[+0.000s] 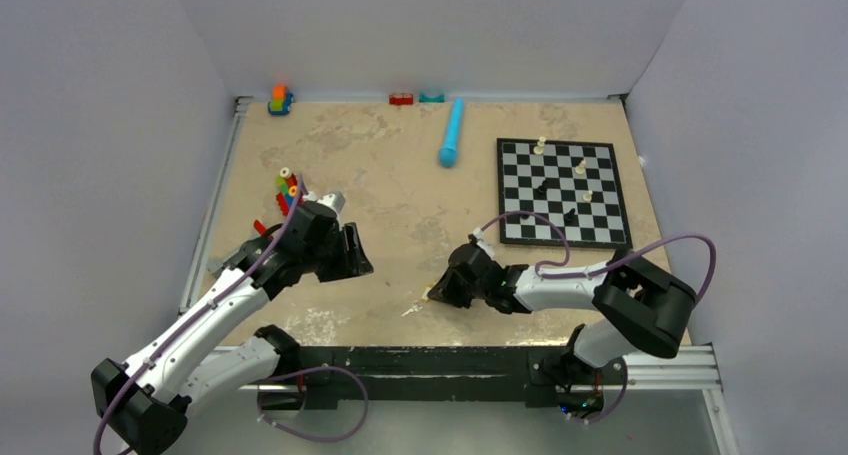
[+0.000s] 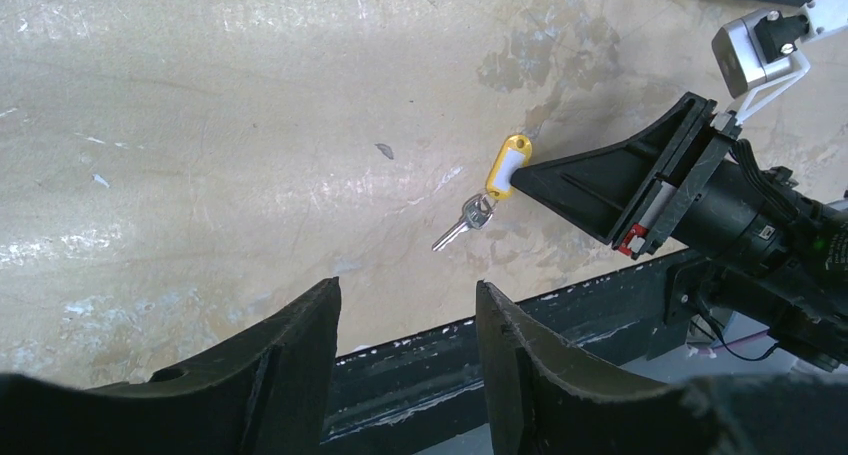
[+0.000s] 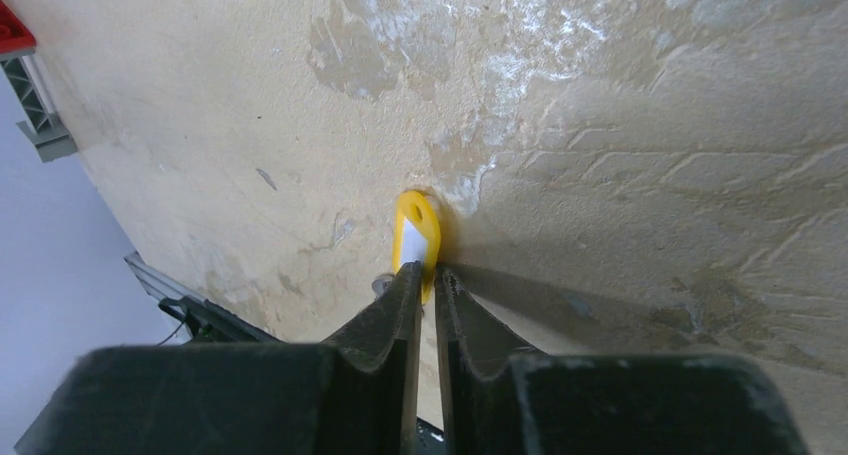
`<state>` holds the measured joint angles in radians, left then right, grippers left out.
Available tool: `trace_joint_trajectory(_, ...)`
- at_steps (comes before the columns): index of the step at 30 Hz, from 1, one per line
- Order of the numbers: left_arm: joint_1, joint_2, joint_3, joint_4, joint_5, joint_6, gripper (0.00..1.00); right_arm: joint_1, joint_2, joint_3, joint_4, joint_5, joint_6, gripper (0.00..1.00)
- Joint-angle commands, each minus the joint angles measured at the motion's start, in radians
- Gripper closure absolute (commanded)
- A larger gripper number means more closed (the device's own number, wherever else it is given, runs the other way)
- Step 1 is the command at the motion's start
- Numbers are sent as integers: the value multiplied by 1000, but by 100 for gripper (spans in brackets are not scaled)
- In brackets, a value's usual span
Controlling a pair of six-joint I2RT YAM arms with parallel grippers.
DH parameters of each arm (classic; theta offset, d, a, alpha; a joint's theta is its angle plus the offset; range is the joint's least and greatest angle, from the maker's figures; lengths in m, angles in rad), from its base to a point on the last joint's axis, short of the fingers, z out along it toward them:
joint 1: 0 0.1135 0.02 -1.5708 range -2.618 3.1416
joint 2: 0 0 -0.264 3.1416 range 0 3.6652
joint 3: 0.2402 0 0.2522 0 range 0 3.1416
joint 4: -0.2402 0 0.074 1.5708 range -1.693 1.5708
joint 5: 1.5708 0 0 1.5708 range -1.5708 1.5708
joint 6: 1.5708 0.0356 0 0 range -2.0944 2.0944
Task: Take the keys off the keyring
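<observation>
A yellow key tag with a white label lies on the beige table near its front edge. A small keyring hangs from the tag, and the keys trail from it flat on the table; only silvery metal shows. My right gripper lies low over the table, shut on the near end of the tag. In the top view the keys lie just left of the right gripper. My left gripper is open and holds nothing, hovering left of the keys.
A chessboard with small pieces sits at the right rear. A blue cylinder lies at mid rear. Coloured blocks stand behind the left arm, with more toys along the back wall. A black rail runs along the near edge.
</observation>
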<state>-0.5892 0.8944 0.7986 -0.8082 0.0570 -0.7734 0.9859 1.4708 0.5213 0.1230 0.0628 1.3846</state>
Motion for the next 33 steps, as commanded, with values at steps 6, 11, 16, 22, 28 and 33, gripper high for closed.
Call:
trace_joint_trajectory(6,5,-16,-23,22,43,13,44,-3,-3,-3,45,63,-27,100)
trace_joint_trajectory(11,5,-20,-24,38,101,46,45,-2,-32,6,35,71,-55,100)
trace_joint_trajectory(16,5,-61,-56,132,238,97,47,-3,-145,25,-37,95,-118,100)
trace_joint_trajectory(22,-1,-84,-90,264,382,124,48,-3,-341,66,-160,123,-203,100)
trace_joint_trajectory(28,-14,-86,-66,392,475,135,49,-4,-505,136,-297,125,-280,100)
trace_joint_trajectory(33,-32,-97,-18,474,520,147,48,-3,-591,248,-421,153,-335,100)
